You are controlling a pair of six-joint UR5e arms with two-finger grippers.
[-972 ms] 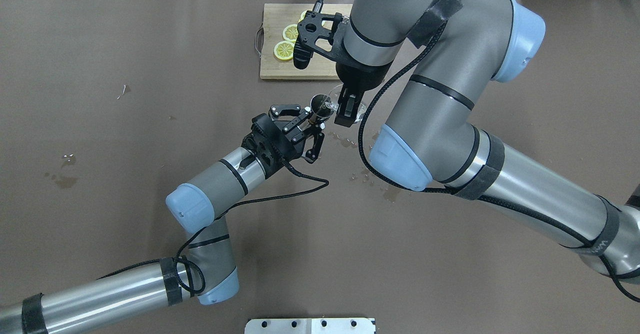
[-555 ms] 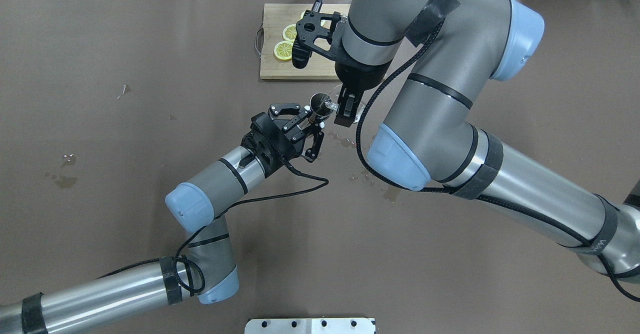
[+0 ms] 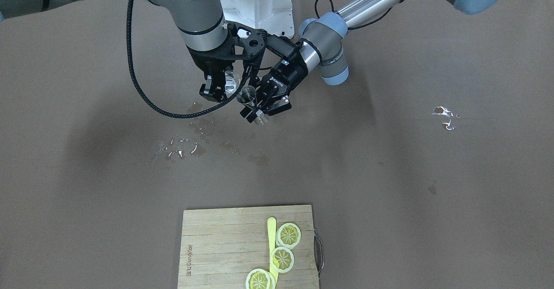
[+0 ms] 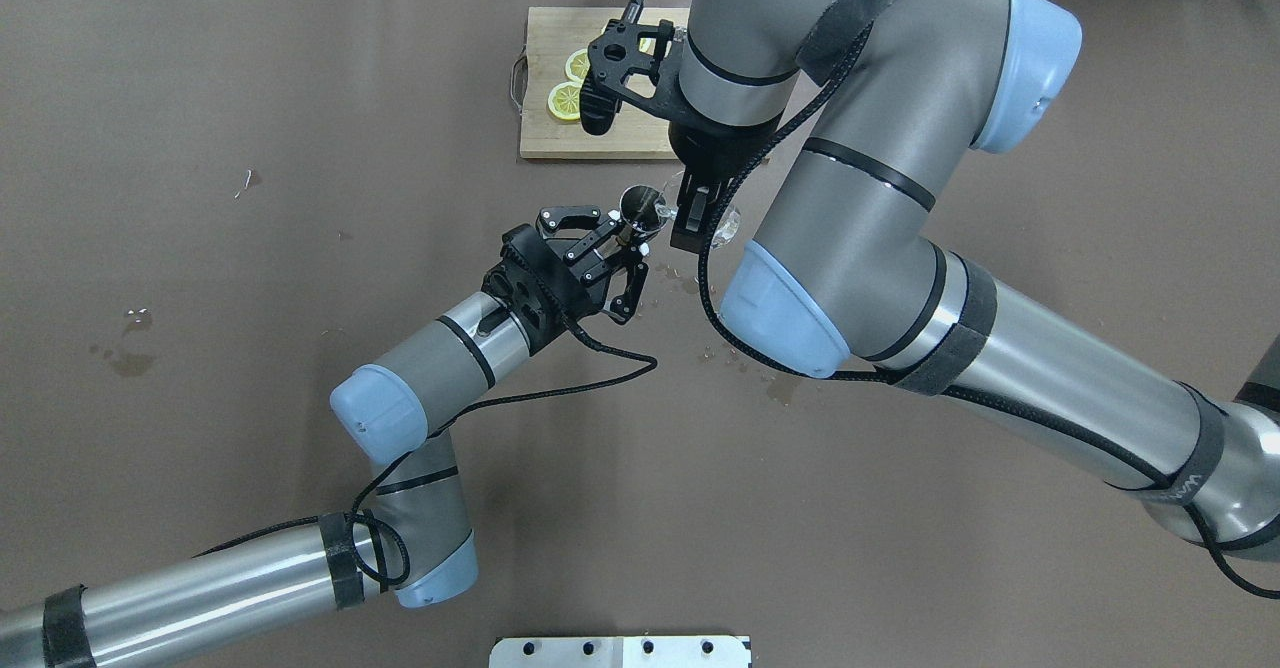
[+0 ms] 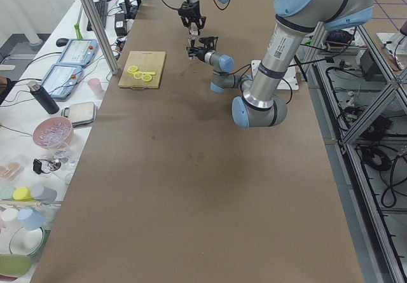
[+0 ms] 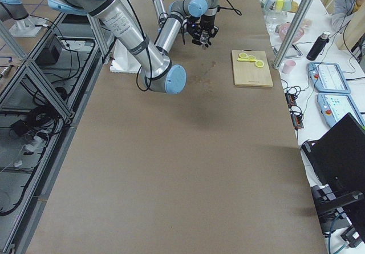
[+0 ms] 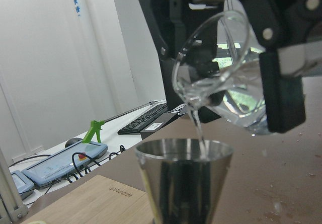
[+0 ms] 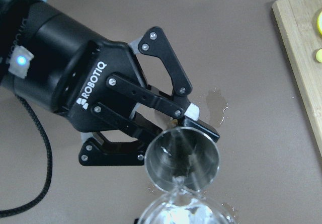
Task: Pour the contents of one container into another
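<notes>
Right arm drifted slightly toward left edge of table since second ago, we note. Spill spots mid-table. Cutting board at far edge. Right end effector clamps tilted tumbler; left end effector clamps upright jigger just below, mid-table. We see thin stream entering jigger.

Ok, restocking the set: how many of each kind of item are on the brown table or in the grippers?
Glass tumbler: 1
Steel jigger: 1
Wooden cutting board: 1
Lemon slices: 3
Yellow strip: 1
Total: 7
</notes>
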